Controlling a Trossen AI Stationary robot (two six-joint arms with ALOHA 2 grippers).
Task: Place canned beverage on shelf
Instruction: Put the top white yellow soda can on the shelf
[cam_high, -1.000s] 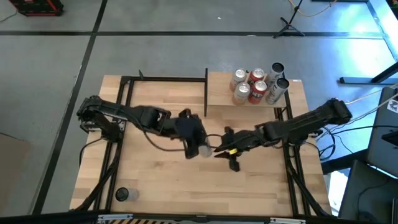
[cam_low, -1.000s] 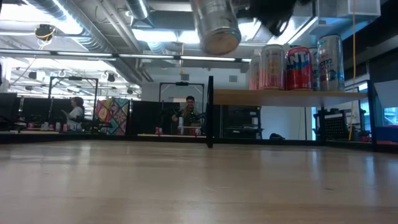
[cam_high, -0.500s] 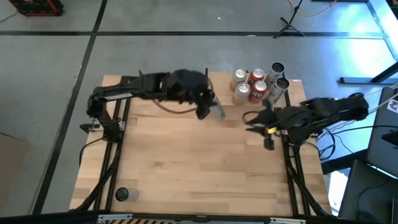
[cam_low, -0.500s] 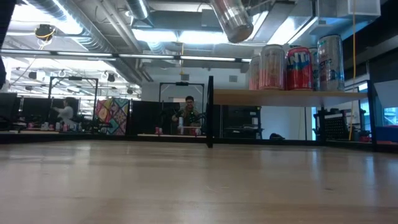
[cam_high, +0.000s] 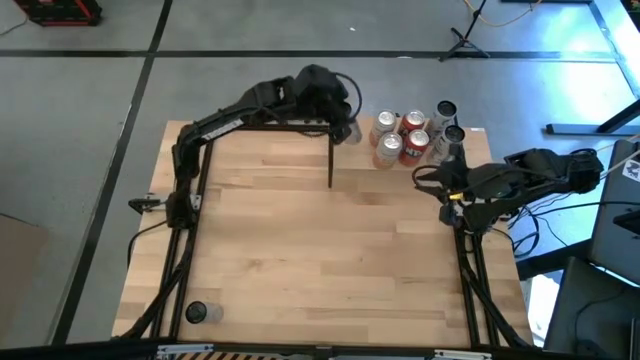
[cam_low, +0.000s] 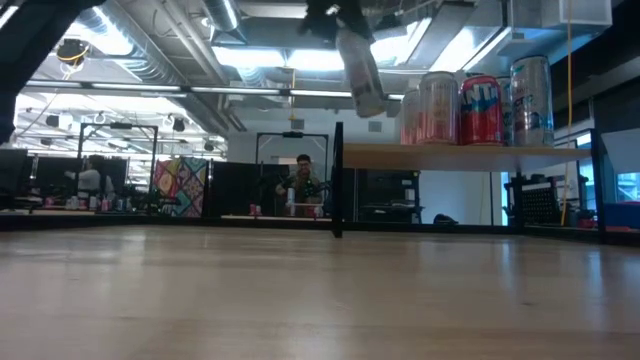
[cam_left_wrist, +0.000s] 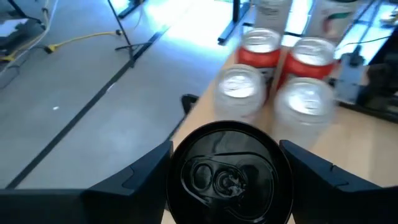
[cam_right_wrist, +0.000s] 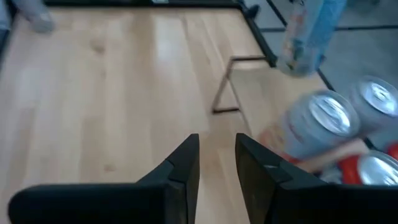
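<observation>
The left gripper (cam_high: 345, 128) is squeezing a silver can (cam_left_wrist: 229, 175) between its two fingers (cam_left_wrist: 134, 180) and holding it up in the air, tilted, just beside the left end of the shelf (cam_high: 352, 160). On the shelf, a bunch of cans (cam_high: 412, 136) are standing close together toward its right side, some silver and some red, and two taller ones at the far right. The right gripper (cam_high: 424, 181) is waiting near the right edge of the table (cam_high: 280, 250), just in front of the shelf, with its fingers (cam_right_wrist: 180, 163) only a little apart and nothing between them.
</observation>
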